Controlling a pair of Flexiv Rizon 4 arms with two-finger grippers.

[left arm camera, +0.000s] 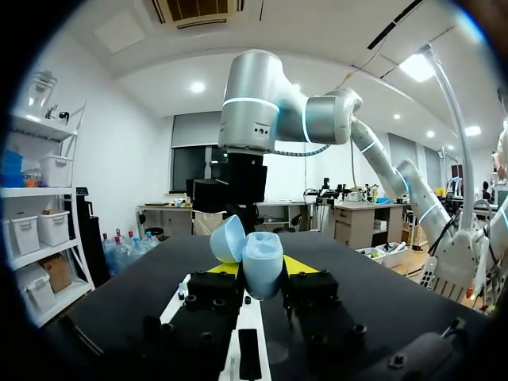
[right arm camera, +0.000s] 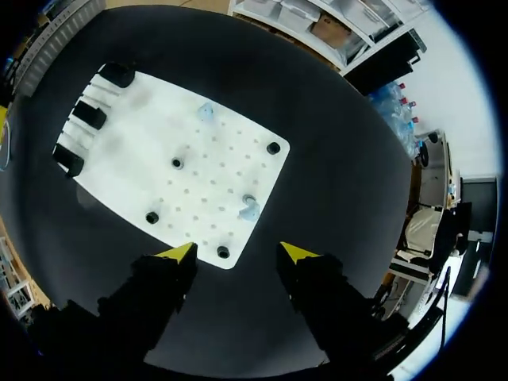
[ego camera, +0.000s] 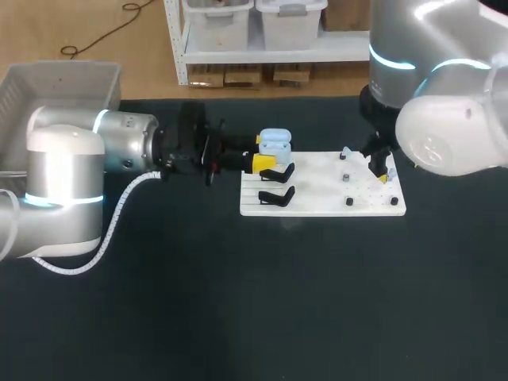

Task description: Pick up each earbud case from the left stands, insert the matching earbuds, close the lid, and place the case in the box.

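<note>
Pale blue, lid flipped back: that's the earbud case (left arm camera: 262, 258), and the left gripper (left arm camera: 262, 268) has it pinched, one yellow-tipped finger on each flank. It's held just over the black stands (ego camera: 278, 196) at the left end of the white board (ego camera: 317, 206). With the lid out of the way like that, I'd say the other arm is meant to drop the buds straight in.

And the buds? One earbud (right arm camera: 250, 209) lies on the board among the black pegs (right arm camera: 177, 163), and a second earbud (right arm camera: 205, 111) sits further along. So the case reads as unfilled, though its inside doesn't show well enough to be sure.

The right gripper (right arm camera: 238, 252) hangs above the board's edge, fingers spread wide with nothing between them. It's close to the nearer bud, which looks like the next pick. The grey box (ego camera: 63, 83) sits at the table's far left corner, and no case shows in the part I can see.
</note>
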